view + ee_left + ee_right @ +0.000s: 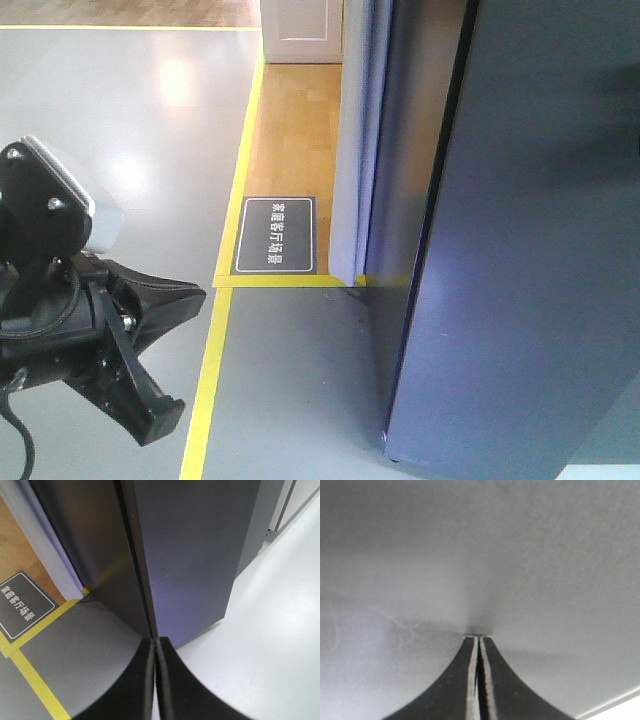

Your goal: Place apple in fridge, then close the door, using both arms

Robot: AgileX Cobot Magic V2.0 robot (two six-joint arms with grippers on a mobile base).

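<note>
Fridge (520, 250) with door (190, 555) not quite shut: we see the left hand (155, 642) pressed closed beside it; the right hand (478, 639), closed and empty, touches grey panel.

The fridge (520, 250) wore a smooth, dark grey metallic skin with a soft sheen. The grey floor (120, 110) was glossy and mirrored the lights, beside pale wood flooring (295, 130). The left gripper (155, 645) looked like matt black plastic.

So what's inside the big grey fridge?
You can't see inside. The fridge shows only its dark grey outside, with no white interior or apple visible. Both grippers, left and right, are shut and empty.
</note>
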